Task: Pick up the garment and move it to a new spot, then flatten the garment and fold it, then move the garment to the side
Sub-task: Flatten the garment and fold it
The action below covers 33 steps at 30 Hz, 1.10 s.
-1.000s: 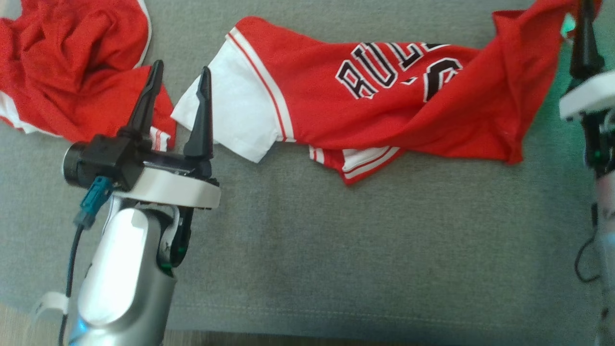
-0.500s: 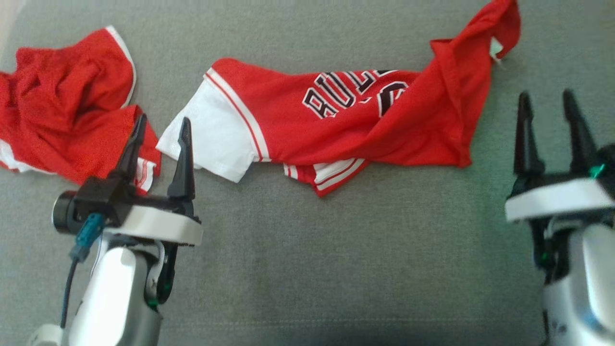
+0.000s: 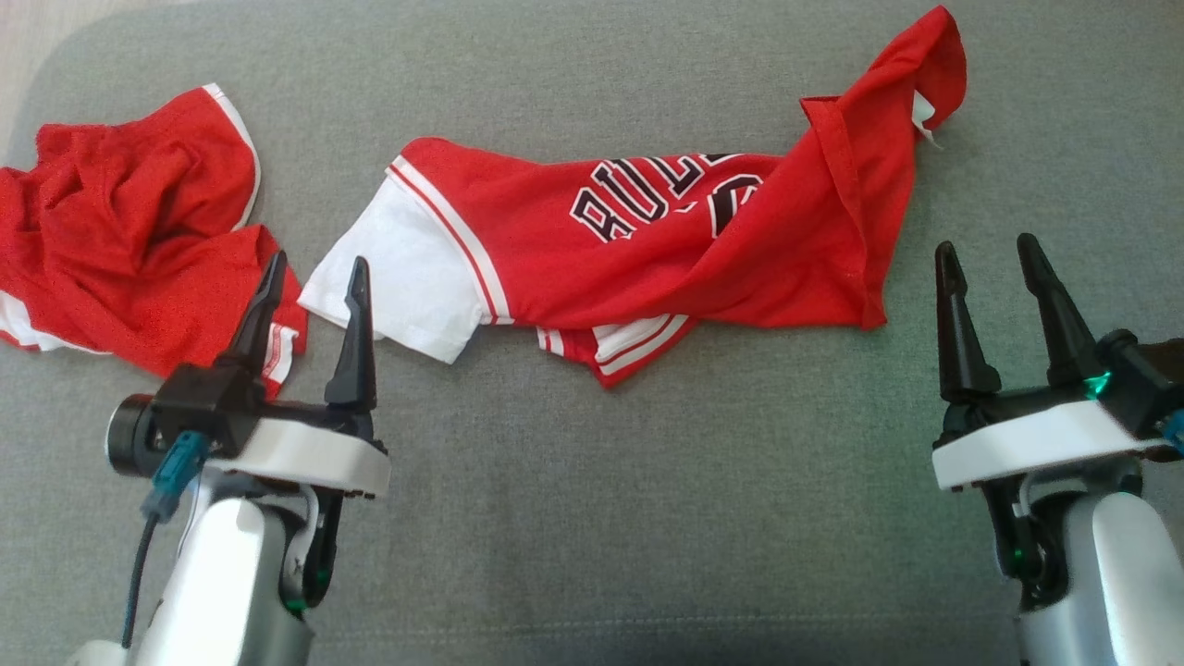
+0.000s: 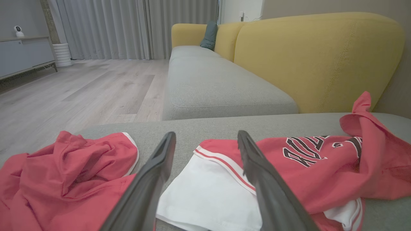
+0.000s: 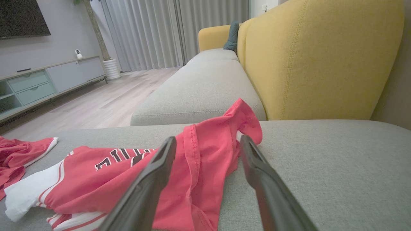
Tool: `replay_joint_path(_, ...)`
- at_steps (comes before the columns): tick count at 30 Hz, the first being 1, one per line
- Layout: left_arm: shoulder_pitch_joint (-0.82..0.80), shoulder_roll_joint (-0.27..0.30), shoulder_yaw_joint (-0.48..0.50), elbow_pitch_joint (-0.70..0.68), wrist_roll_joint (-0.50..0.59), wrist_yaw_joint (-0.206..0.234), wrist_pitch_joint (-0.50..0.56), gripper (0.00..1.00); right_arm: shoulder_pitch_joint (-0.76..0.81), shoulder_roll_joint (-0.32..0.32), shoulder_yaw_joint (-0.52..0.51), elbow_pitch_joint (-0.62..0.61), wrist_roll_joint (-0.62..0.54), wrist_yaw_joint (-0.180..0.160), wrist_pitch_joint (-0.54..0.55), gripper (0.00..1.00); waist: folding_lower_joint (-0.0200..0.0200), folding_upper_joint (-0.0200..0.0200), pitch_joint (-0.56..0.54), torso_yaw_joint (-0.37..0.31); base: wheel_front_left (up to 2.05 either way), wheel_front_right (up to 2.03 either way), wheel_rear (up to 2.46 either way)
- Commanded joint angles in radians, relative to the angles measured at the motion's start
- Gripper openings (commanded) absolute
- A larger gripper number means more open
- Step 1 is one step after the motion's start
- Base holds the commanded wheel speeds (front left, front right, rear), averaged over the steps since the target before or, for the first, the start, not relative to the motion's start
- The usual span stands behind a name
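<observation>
A red jersey with black-and-white lettering and a white sleeve lies twisted across the grey cushion, its right end peaked upward. In the wrist views it appears as the jersey and the jersey. My left gripper stands open just short of the white sleeve, holding nothing. At the lower right, my right gripper is open and apart from the jersey's right edge. Each wrist view shows its own fingers spread: left gripper, right gripper.
A second crumpled red garment lies at the far left, touching my left finger's side of view. A yellow sofa back rises behind the cushion, with wooden floor beyond the cushion's left edge.
The right gripper drew back from the jersey's raised right end to the lower right, still open. The head camera tilted, shifting the scene down. The left gripper pulled back slightly.
</observation>
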State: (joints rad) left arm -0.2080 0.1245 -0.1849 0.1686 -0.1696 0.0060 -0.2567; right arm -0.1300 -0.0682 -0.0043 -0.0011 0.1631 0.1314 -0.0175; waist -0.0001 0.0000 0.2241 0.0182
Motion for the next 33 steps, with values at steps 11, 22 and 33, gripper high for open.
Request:
replay_joint_path(11, -0.031, 0.027, 0.027, -0.028, 0.001, 0.007, -0.005, 1.00, -0.006, 0.012, 0.031, -0.033, -0.004, -0.001, 0.034, 1.00, 0.0001, 0.0000, 0.010, 0.001, 0.00, 0.00, 0.00)
replay_joint_path(22, -0.082, 0.018, 0.005, -0.039, 0.006, -0.002, -0.005, 1.00, -0.104, 0.003, 0.080, 0.143, 0.007, -0.001, 0.064, 1.00, 0.0001, 0.0000, 0.082, 0.032, 0.00, 0.00, 0.00)
replay_joint_path(33, -0.101, 0.013, 0.014, -0.040, 0.010, -0.002, -0.005, 1.00, -0.166, 0.001, 0.082, 0.250, 0.055, -0.001, 0.017, 0.00, 0.0001, 0.0000, 0.113, 0.028, 0.00, 0.00, 0.00)
